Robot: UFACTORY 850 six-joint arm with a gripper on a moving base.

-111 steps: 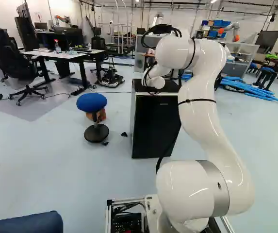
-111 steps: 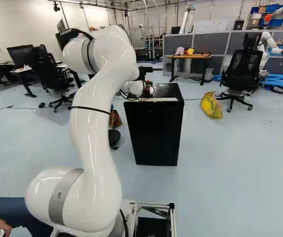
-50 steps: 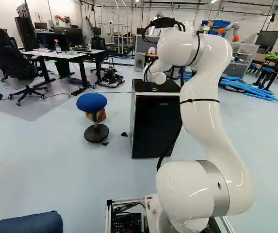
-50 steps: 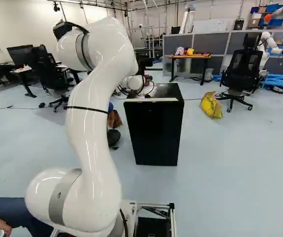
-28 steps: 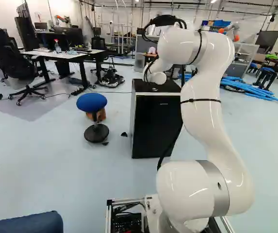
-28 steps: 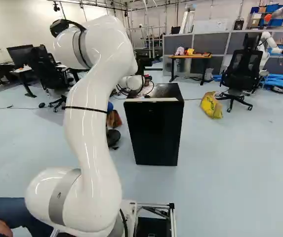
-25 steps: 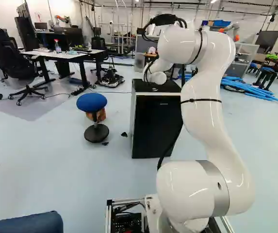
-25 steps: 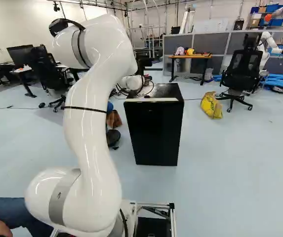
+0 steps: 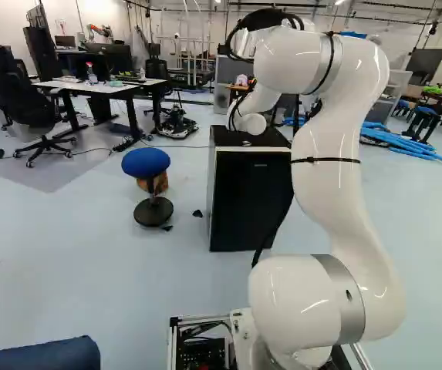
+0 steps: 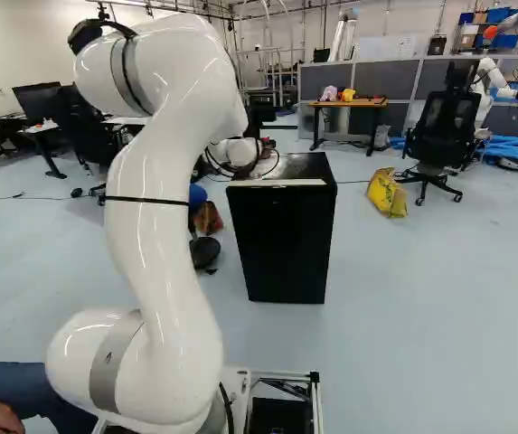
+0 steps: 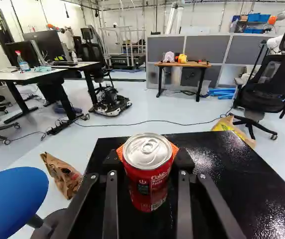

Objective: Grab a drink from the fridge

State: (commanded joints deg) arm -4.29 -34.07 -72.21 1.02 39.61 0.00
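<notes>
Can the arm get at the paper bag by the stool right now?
Probably not: the gripper is already shut on the red can, and the bag lies down on the floor beside the fridge.

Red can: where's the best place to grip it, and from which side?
I'd grip the can around its straight wall below the rim, coming from the side with one finger on each flank. It is upright, tab on top, and the round wall should seat both pads evenly. The claw is shut on it that way now.
</notes>
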